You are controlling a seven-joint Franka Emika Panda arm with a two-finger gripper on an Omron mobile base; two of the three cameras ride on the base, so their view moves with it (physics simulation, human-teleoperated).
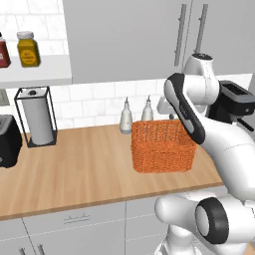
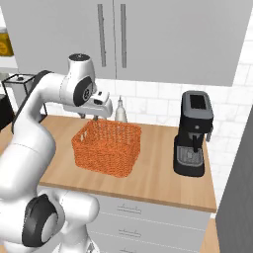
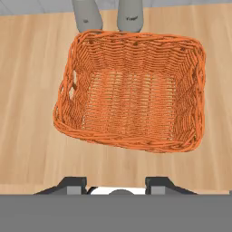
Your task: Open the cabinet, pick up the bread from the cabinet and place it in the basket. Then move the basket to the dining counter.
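Cabinet (image 2: 59, 34) shut — orange basket (image 3: 131, 90) empty

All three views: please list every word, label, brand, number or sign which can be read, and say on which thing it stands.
No text can be read in any view.
Yellow jar on the shelf: a plain label, no legible words.
Red jar beside it: label too blurred to read.
Coffee machine: a dark top panel, no readable marking.
Cabinet, basket, two bottles: no text.
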